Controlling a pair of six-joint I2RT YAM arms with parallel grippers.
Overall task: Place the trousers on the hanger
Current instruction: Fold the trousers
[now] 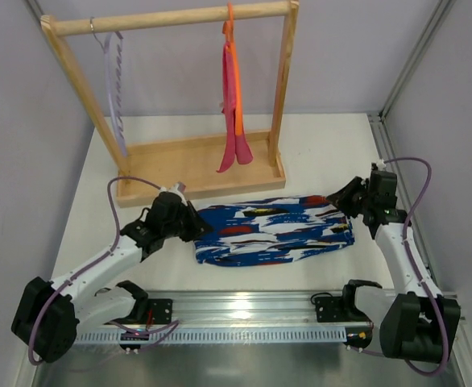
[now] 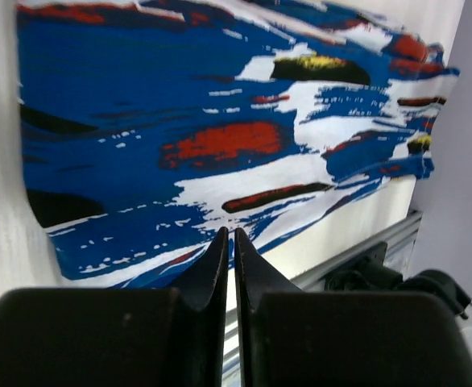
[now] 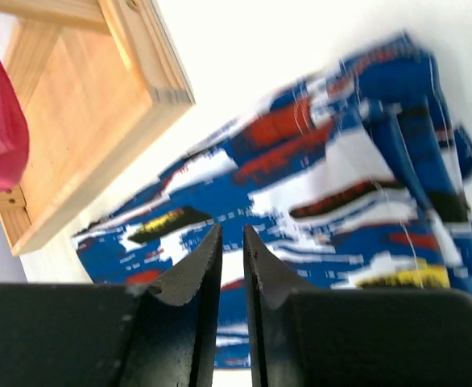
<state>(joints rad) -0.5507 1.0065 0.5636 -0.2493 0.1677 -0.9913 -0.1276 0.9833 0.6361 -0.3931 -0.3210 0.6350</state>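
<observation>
The trousers (image 1: pixel 276 230), in a blue, white, red and black print, lie folded flat on the table between the arms. The pale lilac hanger (image 1: pixel 117 89) hangs by its hook at the left end of the wooden rail. My left gripper (image 1: pixel 197 226) sits at the trousers' left end, jaws shut and empty. In the left wrist view the gripper (image 2: pixel 229 234) hovers over the trousers' (image 2: pixel 180 121) near edge. My right gripper (image 1: pixel 342 198) is at their far right corner, slightly open and empty. In the right wrist view the gripper (image 3: pixel 232 230) is above the trousers (image 3: pixel 325 177).
A wooden rack with a tray base (image 1: pixel 200 165) stands at the back. An orange hanger with a pink cloth (image 1: pixel 233 105) hangs right of the rail's middle. A metal rail (image 1: pixel 244 310) runs along the near edge. Walls close both sides. The base's corner (image 3: pixel 83 105) is close to my right gripper.
</observation>
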